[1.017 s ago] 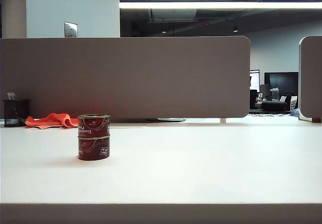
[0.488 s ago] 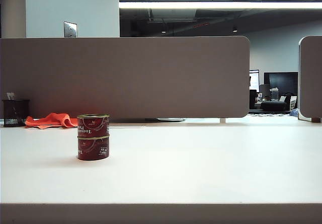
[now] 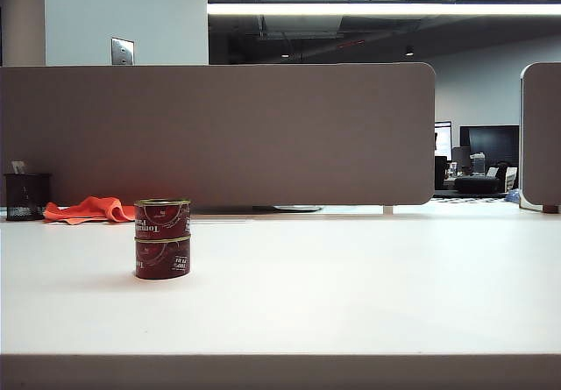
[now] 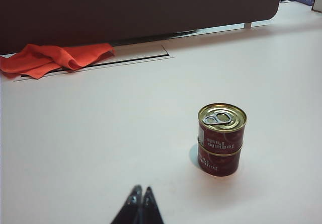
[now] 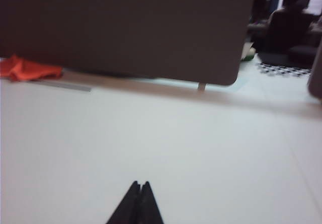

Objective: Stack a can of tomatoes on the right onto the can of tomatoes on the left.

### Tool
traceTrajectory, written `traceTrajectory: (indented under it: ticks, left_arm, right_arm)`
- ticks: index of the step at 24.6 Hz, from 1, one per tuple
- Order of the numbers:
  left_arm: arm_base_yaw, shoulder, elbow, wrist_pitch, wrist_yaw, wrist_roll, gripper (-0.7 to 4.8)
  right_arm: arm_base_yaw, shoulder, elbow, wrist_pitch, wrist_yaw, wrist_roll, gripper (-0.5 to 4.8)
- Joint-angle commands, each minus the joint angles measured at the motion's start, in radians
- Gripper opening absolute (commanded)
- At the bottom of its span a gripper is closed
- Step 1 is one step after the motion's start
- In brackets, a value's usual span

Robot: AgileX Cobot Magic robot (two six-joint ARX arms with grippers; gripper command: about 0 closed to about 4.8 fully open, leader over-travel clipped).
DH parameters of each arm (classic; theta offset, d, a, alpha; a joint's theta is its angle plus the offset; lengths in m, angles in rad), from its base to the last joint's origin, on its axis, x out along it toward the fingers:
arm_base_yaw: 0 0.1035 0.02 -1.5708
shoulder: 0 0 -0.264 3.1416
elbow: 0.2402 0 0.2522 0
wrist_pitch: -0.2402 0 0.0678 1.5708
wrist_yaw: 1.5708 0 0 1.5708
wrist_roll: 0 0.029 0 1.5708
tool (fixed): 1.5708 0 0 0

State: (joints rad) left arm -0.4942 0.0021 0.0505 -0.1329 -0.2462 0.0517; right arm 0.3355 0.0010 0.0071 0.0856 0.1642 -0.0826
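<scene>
Two short round dark-red tomato cans with gold rims stand stacked on the white tabletop (image 3: 351,294), in the lower left of the exterior view; the upper can (image 3: 162,218) sits squarely on the lower can (image 3: 162,258), rims touching, both upright; in the left wrist view the upper can's gold lid with its pull tab faces up, and the labels read upside down. No arm shows in the exterior view.

The left gripper (image 4: 140,193) shows only in its wrist view, at the bottom edge of that frame; its dark fingers (image 4: 133,200) are pressed together and grip nothing; it hangs above bare tabletop, well apart from the stack. The right gripper (image 5: 140,185) likewise shows only in its own, blurred wrist view; its fingers (image 5: 132,194) meet at the tips, empty, over bare tabletop, with no can in that frame.

At the far left edge of the exterior view a black mesh cup (image 3: 27,196) stands against the grey-brown partition panel (image 3: 263,131); something pale pokes from its top, too small to tell. Just beside it lies a crumpled orange cloth (image 3: 89,209).
</scene>
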Motion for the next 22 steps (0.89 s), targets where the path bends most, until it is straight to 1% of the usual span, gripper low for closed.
traceTrajectory:
  ticks: [1,4,6,7,9,12,22]
  left_arm:
    - [0.001,0.001,0.003,0.006,0.003,0.0,-0.05]
    - [0.001,0.001,0.003,0.007,0.003,0.0,-0.05]
    - [0.001,0.001,0.003,0.007,0.003,0.0,-0.05]
    - [0.001,0.001,0.003,0.006,0.003,0.0,-0.05]
    - [0.001,0.001,0.003,0.007,0.003,0.0,-0.05]
    - [0.001,0.001,0.003,0.007,0.003,0.0,-0.05]
    - [0.001,0.001,0.003,0.006,0.003,0.0,-0.05]
  right_arm:
    - [-0.037,-0.002,-0.006,0.103,-0.024,0.004,-0.01]
    - [-0.08,-0.002,-0.006,0.097,-0.037,0.004,-0.01]
    - [-0.135,-0.002,-0.006,0.091,-0.092,0.005,-0.01]
    - [-0.174,-0.002,-0.006,0.092,-0.146,0.004,-0.01]
    - [-0.201,-0.002,-0.006,0.089,-0.167,0.004,-0.01]
    - [-0.215,-0.002,-0.006,0.086,-0.163,0.004,-0.01]
    - [-0.215,-0.002,-0.006,0.065,-0.164,0.004,-0.01]
